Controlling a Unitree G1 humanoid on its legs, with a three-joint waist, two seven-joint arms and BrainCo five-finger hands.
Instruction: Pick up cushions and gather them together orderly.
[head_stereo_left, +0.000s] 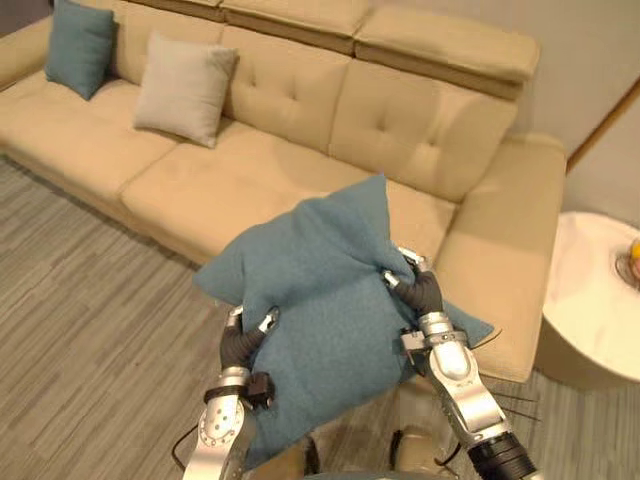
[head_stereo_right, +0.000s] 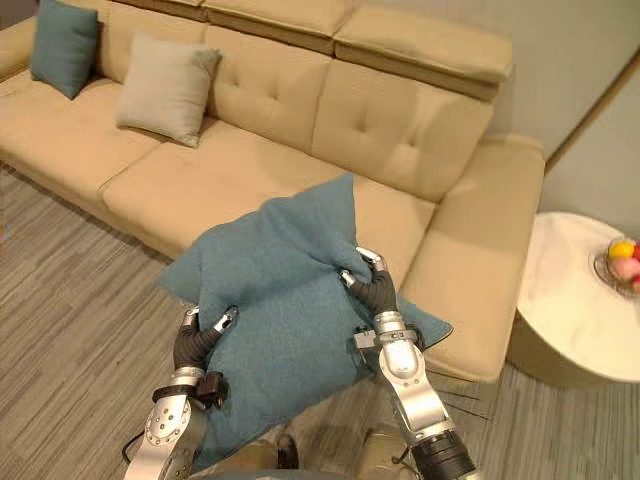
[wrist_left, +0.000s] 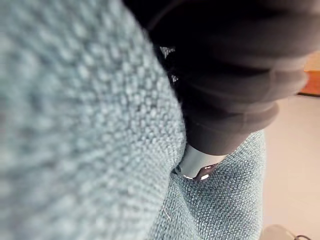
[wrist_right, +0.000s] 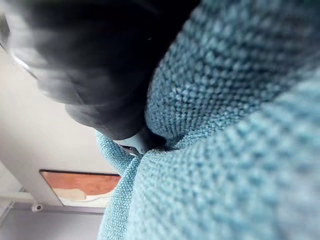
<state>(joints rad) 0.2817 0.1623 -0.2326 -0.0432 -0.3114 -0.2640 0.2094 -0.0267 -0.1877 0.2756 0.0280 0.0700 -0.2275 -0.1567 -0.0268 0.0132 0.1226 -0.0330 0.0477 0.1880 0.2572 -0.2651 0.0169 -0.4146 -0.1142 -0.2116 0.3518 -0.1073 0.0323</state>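
Three cushions, one sofa (head_stereo_left: 250, 185): one teal cushion (head_stereo_left: 320, 300) held up in front of it.
The left hand (head_stereo_left: 243, 340) and right hand (head_stereo_left: 418, 288) curl into its side edges near the right seat. A second teal cushion (head_stereo_left: 80, 45) and one beige cushion (head_stereo_left: 183, 88) rest far left.

The big teal cushion (head_stereo_left: 320, 300) in front of the sofa (head_stereo_left: 230, 180) is coarse, nubby woven cloth, matt. The left hand (head_stereo_left: 240, 343) and right hand (head_stereo_left: 424, 292) pinching it show shiny silver fingers and matt dark ribbed covers. The sofa is smooth matt beige cloth, button-tufted; the small teal cushion (head_stereo_left: 78, 45) and beige cushion (head_stereo_left: 183, 88) on its seat are soft matt cloth. Beside its arm, the round table (head_stereo_left: 585, 300) is white, smooth, faintly glossy.
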